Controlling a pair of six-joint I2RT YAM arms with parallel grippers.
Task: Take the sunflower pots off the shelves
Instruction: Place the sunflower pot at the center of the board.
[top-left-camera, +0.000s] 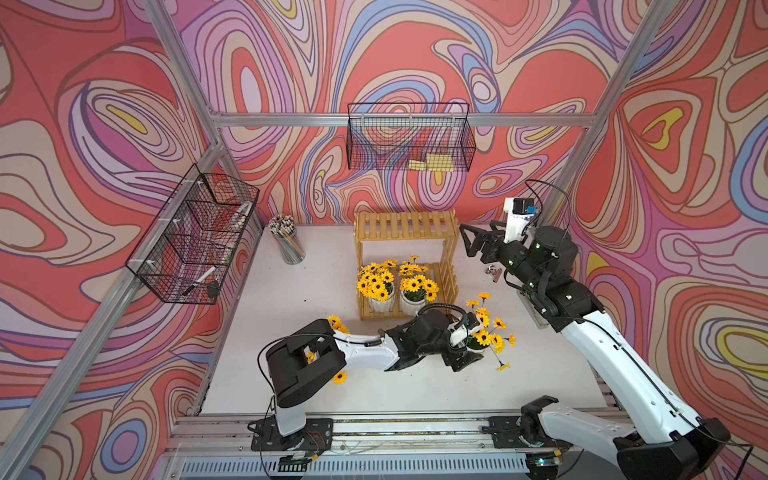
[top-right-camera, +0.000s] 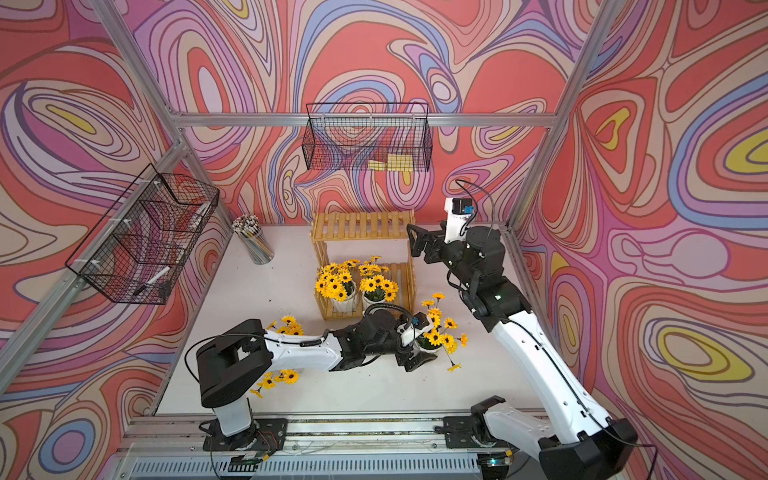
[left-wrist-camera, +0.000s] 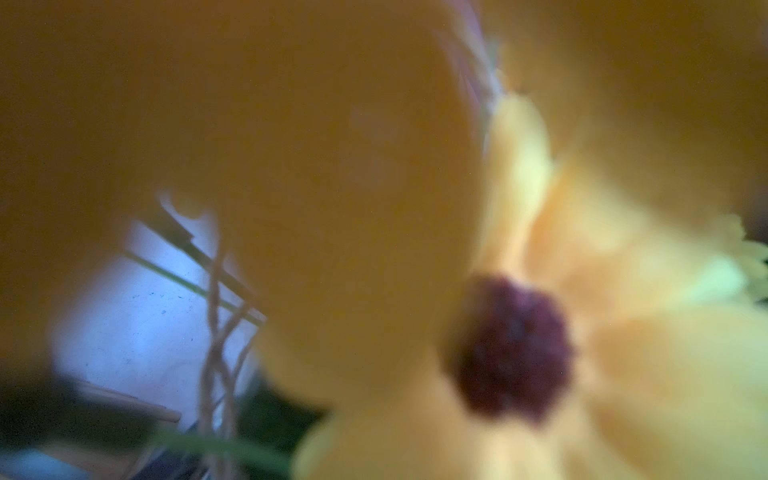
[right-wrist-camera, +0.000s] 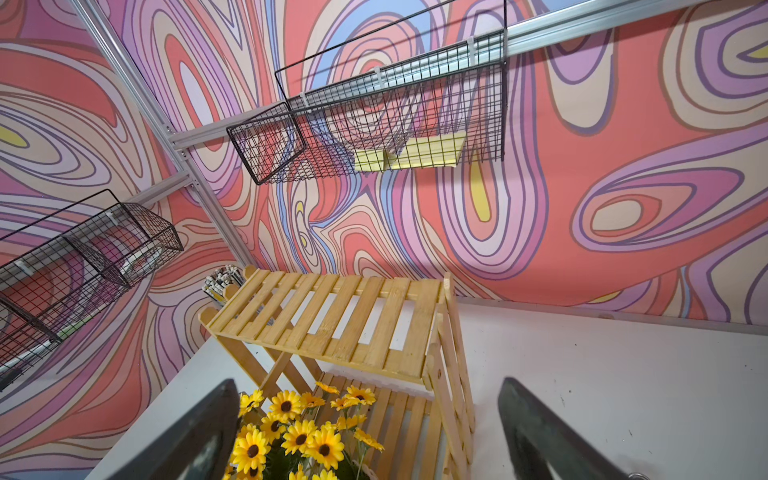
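Two-tier rack of yellowish slatted wood (top-left-camera: 405, 226): top tier bare; lower tier still held two white ribbed sunflower pots (top-left-camera: 381, 302) (top-left-camera: 412, 305). Your right gripper (top-left-camera: 471, 243): jaws spread, empty, beside the top tier. Your left gripper (top-left-camera: 463, 359): at a third pot (top-left-camera: 486, 334) on the white table (top-left-camera: 291, 291); you could not tell its grip. Fourth bunch (top-right-camera: 289, 376): under your left arm (top-left-camera: 365, 353). By this reckoning, about half remained.

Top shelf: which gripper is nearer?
Right. The right gripper hangs beside one end of the top shelf; the left gripper is down at a sunflower pot on the table.
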